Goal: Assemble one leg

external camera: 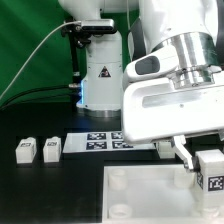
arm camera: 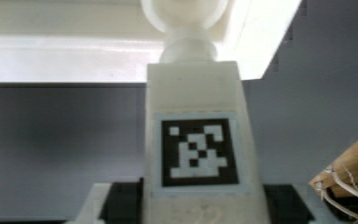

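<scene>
Four small white plastic block-shaped tagged legs are showing: first leg (external camera: 25,150), second leg (external camera: 51,147), third leg (external camera: 210,168), fourth leg. One large white square tray-like piece (external camera: 140,200) and one flat white marker board (external camera: 100,140) are lying on the black counter (external camera: 40,195).

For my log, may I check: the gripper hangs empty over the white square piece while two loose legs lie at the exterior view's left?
Not empty: the gripper is closed on a leg, as the wrist view shows. The rest of your statement is right.
</scene>
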`<act>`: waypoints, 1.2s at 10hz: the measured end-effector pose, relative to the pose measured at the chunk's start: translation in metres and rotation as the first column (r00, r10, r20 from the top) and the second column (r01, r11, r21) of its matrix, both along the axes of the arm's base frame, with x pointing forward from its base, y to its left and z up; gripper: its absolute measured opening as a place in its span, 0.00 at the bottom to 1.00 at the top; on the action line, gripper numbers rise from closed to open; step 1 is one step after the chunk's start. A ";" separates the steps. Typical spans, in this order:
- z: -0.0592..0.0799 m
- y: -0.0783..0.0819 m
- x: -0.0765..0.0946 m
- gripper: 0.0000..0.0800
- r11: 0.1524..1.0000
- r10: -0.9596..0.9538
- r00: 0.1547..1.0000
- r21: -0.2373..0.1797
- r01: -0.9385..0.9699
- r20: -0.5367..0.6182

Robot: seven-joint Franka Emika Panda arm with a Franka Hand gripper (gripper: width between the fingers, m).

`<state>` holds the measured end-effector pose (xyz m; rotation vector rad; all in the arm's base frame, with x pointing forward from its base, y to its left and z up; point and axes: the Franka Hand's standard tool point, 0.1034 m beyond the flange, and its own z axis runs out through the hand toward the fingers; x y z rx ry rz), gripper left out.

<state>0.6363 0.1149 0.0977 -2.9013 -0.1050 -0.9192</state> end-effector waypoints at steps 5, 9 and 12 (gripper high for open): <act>-0.001 0.002 -0.026 0.37 1.000 0.013 0.999 -0.008 -0.013 -0.034; 0.002 0.002 -0.018 0.37 1.000 0.014 1.000 -0.007 -0.015 -0.009; 0.000 -0.004 -0.013 0.37 1.000 0.016 1.000 -0.016 -0.016 -0.005</act>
